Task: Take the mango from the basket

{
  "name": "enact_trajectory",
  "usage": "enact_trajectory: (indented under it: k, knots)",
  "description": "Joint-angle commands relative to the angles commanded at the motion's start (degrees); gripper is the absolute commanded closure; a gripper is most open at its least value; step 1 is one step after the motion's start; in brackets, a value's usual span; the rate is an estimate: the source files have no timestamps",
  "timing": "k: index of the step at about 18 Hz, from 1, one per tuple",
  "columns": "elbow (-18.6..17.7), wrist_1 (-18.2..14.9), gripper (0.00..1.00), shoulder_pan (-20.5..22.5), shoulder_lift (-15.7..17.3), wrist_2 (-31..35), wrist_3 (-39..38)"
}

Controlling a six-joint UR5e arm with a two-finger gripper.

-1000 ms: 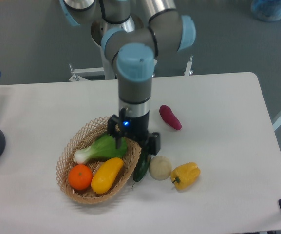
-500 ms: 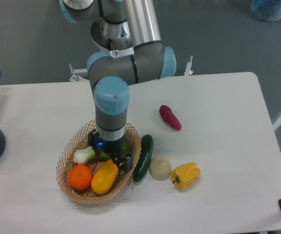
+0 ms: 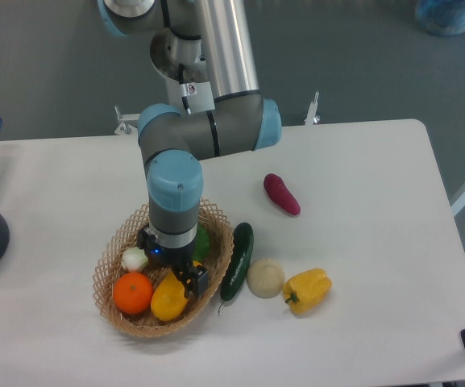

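Now we see the gripper (image 3: 176,270) low inside the basket (image 3: 118,242), down over the upper end of the mango (image 3: 168,298); a second ago it hung over the basket's right rim, above the leafy green, and it has since swung left and dropped. We judge that the approach is nearly done and the grasp itself comes next. The fingers are apart and not yet pressing the fruit, though the wrist partly hides them; one dark finger (image 3: 201,280) shows just right of the mango's top.

The mango lies in the basket's lower middle, directly under the fingers. Its long axis runs diagonally, upper end toward the fingers and up-right, lower end pointing down-left toward the basket's near rim. The orange (image 3: 132,293) sits touching or just beside it, left of the fingers; the leafy green's white stalk (image 3: 134,259) lies up-left of them. The cucumber (image 3: 237,260) lies outside the basket, right of the fingers.
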Motion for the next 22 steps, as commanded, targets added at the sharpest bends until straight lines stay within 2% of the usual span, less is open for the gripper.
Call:
enact_trajectory:
  k: [7,19,20,22]
  knots:
    - [0.0,1.5,0.0,-0.4,-1.5,0.1,-3.2]
    - [0.0,1.6,0.0,-0.4,-2.8,0.5,-3.8]
    - [0.0,1.6,0.02,-0.4,-2.8,0.5,-3.8]
    - [0.1,1.6,0.26,-0.4,-2.8,0.5,-3.8]
